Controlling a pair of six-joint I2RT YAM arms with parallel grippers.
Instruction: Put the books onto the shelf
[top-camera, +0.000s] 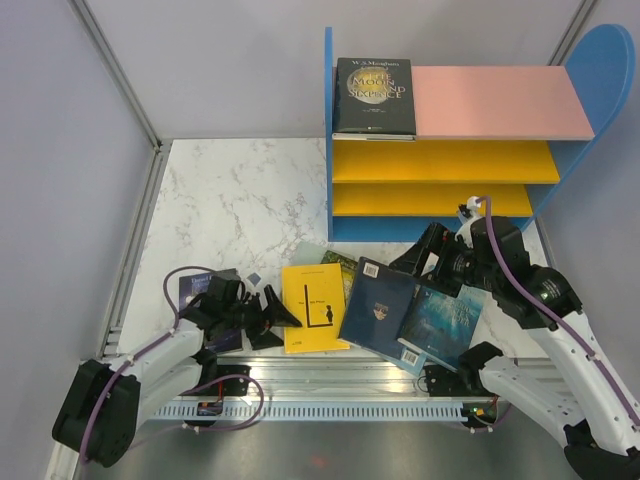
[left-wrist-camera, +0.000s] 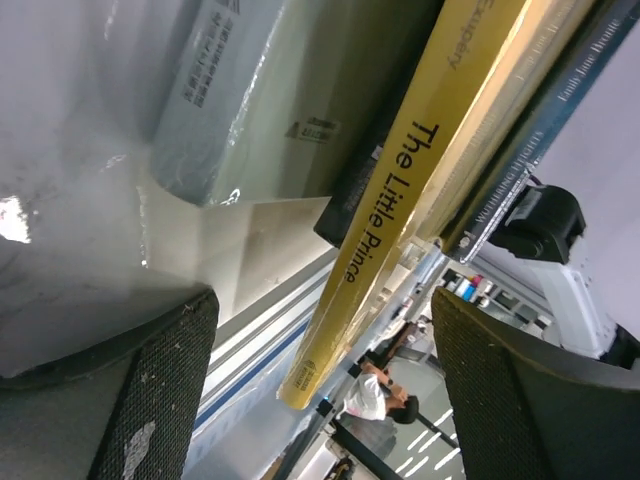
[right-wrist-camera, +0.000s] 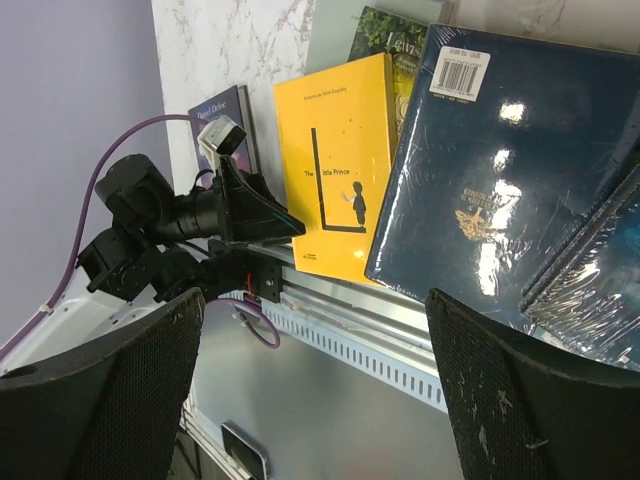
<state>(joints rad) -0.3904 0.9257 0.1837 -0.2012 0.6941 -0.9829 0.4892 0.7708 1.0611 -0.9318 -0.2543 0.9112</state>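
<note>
while the left gripper (left-wrist-camera: 325, 375) gapes wide and empty, the yellow book (top-camera: 314, 307) lies at its three o'clock, spine just ahead; thin, light, likely slick, best pinched at that spine edge. right gripper (right-wrist-camera: 315, 390) also wide; shelf (top-camera: 440, 160) at one o'clock.

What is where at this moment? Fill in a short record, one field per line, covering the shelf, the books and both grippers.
shelf: upright, far right
on the shelf: black moon book, flat on the pink top board
on the table: yellow book, navy book, teal book, green book partly covered, purple book near left
left gripper: open, facing the yellow book's spine
right gripper: open, by the navy book
</note>
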